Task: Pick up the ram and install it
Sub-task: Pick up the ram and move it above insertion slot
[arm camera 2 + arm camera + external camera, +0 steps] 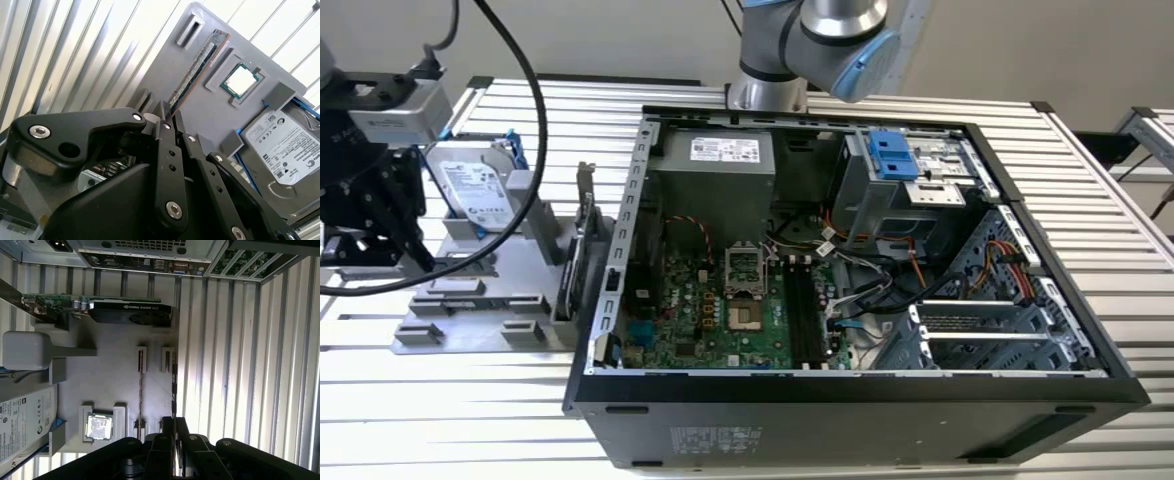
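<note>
Progress: ram picked up. The ram [197, 67] is lifted clear of its grey tray [210, 117], and the motherboard slots [803, 312] are looking empty.
Fingers: the gripper [169, 111] is holding the ram above the tray, fingers looking closed on it.
Left: the carry to the case and the install, I'm guessing.
Bench: slatted metal bench [1107, 230] is carrying the open case [854, 410] mid-frame, tray at the exterior view's left.
Room: plain pale wall behind.
</note>
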`<state>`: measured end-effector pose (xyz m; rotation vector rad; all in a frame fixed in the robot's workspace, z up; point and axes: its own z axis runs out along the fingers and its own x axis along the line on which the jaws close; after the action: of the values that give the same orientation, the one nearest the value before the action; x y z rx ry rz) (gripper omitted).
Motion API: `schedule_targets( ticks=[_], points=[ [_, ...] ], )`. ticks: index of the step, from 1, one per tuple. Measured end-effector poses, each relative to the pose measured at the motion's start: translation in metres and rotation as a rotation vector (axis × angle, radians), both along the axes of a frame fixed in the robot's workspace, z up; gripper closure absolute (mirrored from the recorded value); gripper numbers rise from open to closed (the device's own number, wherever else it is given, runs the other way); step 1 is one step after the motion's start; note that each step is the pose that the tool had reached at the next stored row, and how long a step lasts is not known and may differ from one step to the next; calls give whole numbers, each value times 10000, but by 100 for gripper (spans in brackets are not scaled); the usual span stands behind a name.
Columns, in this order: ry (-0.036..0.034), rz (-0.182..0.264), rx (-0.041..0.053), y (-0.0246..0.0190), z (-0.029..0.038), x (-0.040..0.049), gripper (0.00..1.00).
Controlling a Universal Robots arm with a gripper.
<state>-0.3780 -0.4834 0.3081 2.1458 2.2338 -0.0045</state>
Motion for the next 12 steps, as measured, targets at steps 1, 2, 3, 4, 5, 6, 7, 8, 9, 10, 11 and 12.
schedule_targets(
  ticks=[1,2,3,4,5,6,7,8,9,10,11,12],
  points=[
    [0,0,0,0,3,0,100],
    [0,0,0,0,6,0,100],
    [-1,0,0,0,9,0,100],
    [-1,0,1,0,11,0,100],
    [0,0,0,0,14,0,100],
    [0,0,0,0,17,0,100],
    [-1,0,1,0,20,0,100],
    [0,0,0,0,23,0,100],
    [-1,0,1,0,25,0,100],
    [0,0,0,0,28,0,100],
    [0,0,0,0,32,0,100],
    [-1,0,1,0,33,0,100]
  ],
)
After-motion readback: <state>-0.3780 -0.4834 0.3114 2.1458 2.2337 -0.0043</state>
